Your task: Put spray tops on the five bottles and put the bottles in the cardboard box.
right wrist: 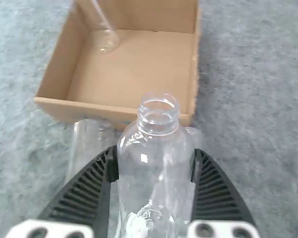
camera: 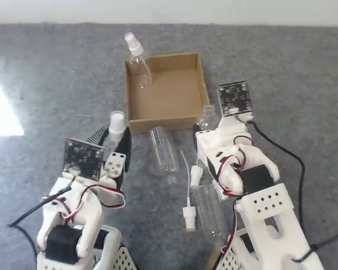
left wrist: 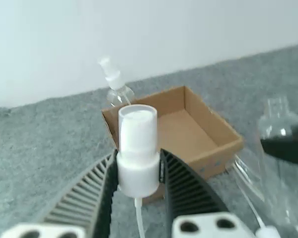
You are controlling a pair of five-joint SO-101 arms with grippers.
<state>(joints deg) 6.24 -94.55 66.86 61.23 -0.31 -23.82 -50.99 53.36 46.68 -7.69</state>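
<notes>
We are finding no text, number or sign that we can read. In the high view, the circuit board (camera: 83,156) at lower left and the second circuit board (camera: 235,98) right of centre are showing only tiny specks, too small to make out. In the right wrist view, the clear bottle (right wrist: 154,163) at lower centre is carrying a faint whitish mark near the bottom edge; we are not able to tell whether it is print.

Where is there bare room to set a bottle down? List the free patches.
Free: most of the cardboard box floor, apart from the capped bottle in its far left corner; the grey mat left of the box and right of it. Crowded: the strip in front of the box, with a lying bottle and loose spray tops.
</notes>
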